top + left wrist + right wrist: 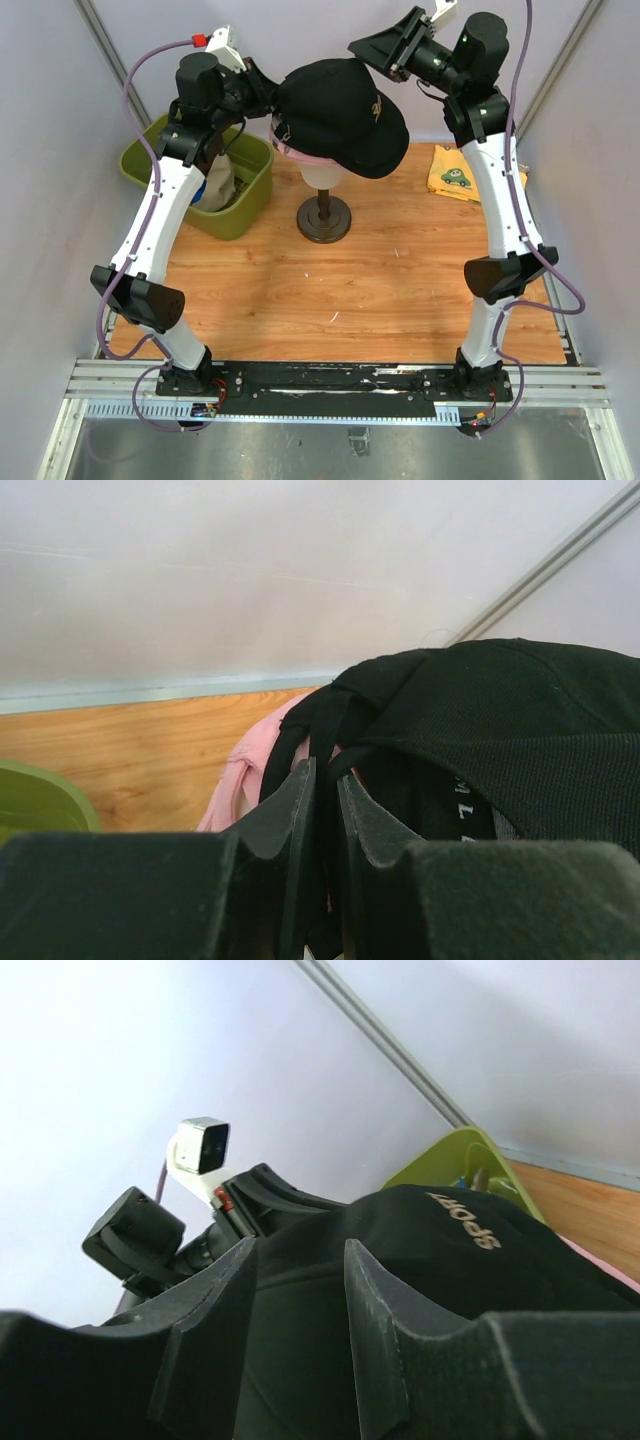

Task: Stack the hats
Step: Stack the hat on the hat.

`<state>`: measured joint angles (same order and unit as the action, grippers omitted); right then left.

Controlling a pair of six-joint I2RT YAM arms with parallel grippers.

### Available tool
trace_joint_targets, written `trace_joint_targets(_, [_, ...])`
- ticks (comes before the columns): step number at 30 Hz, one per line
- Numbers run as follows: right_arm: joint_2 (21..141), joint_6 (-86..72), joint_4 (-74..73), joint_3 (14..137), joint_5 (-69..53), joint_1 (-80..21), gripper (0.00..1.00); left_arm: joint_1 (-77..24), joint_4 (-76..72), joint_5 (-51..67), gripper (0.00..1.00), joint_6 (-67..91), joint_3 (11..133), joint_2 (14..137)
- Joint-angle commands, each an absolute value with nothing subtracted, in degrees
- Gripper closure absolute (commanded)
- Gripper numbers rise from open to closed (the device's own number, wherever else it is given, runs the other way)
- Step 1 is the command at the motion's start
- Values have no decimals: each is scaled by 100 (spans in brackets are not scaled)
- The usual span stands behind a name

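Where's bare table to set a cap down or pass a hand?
Free: the wide bare wood between the stand's base and the arm bases, and the gap between that base and the yellow cloth. Crowded: the green bin at back left, and around the black cap, where the left pincer and right pincer flank it.

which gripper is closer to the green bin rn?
Left. The left gripper is at the back of the black cap, close to the green bin. The right gripper is on the cap's opposite side, farther away.
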<state>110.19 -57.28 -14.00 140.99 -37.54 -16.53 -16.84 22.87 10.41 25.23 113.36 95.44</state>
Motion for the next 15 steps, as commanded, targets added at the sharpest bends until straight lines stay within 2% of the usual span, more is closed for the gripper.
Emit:
trace_joint_targets(1, [10995,-5818,-667,14399,-3902,-1830,59,-1696,2908,674,83,2330,11315,9582])
trace_joint_targets(4, [10941,-5777,-686,14235,-3918,-1844,59,-1696,2965,574,84,2367,11287,9572])
trace_joint_targets(7, [10494,-5667,-539,13218,-3733,-1753,57,-1697,2924,519,84,2384,11218,9516])
trace_joint_targets(11, [9667,-6306,552,11562,-3601,-1315,54,-1692,2970,441,84,2386,11199,9498])
trace_joint_targets(15, [9074,-6686,1253,10399,-3618,-867,53,-1693,2965,433,84,2434,11147,9493])
